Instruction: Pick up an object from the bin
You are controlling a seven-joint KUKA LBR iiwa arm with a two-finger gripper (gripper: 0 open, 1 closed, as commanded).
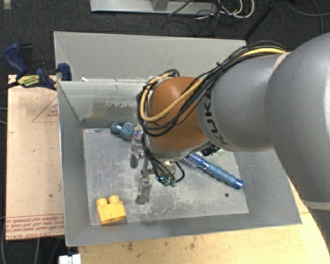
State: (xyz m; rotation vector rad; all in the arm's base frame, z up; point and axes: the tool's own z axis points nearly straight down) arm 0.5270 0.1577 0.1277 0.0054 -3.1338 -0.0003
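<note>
Found a yellow block nearest, at the front left of the bin floor, lying flat, studs up, close to the front wall. Saw scuffed bare floor all round it.

Next back, met the gripper, pointing down over the middle of the floor, behind and to the right of the block and apart from it. Made out its two metal fingers spread, with only bare floor between them, pinching nothing. Could not tell whether the lower tip touched the floor or hung just above it. Noted a small tangle of green and black wiring at its base.

To the right, found a blue brush lying flat and aslant, handle end toward the right front, bristled end just beside the wrist, near the gripper but not between its fingers.

Above the gripper, saw the orange cover on the wrist, looped with yellow and black cables, and the grey arm reaching in from the right.

Farthest back, spotted a blue-grey lump by the rear wall, just left of the cover, well apart from the block.
</note>
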